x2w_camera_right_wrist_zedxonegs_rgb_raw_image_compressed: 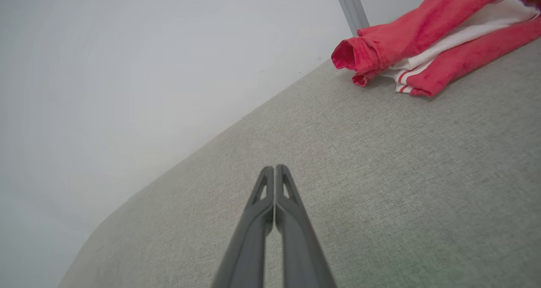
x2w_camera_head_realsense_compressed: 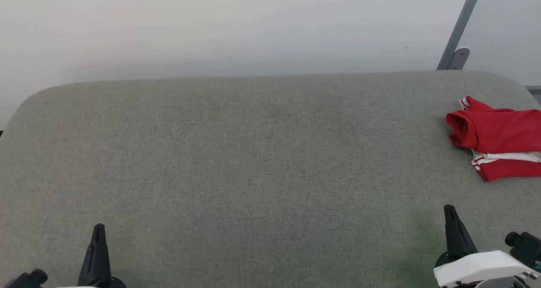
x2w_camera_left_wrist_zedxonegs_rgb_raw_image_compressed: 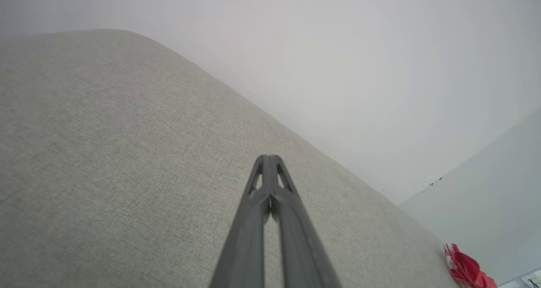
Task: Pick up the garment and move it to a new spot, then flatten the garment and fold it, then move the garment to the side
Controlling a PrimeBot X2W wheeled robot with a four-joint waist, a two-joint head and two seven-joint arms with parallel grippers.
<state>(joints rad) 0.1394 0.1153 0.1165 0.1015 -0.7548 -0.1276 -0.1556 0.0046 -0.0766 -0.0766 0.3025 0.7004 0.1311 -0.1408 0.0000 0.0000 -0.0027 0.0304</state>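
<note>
Red T-shirt (x2w_camera_head_realsense_compressed: 496, 138) is lying bunched and folded over itself way out at the right end of the grey fabric surface (x2w_camera_head_realsense_compressed: 253, 161). A white sleeve with striped trim peeks out between the red layers, and part of the shirt is cut off by the head view's edge. Left tool (x2w_camera_head_realsense_compressed: 99, 231) and right tool (x2w_camera_head_realsense_compressed: 449, 212) are both at the near edge, fingers pressed together, holding nothing. The right one is nearer the shirt but clear of it.

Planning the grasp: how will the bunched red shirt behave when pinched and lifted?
Likely floppy: the garment lies in soft folds, so it should drape when lifted. Probably light, given its thin layers. Pushed, it may wrinkle rather than slide on the woven grey surface.
</note>
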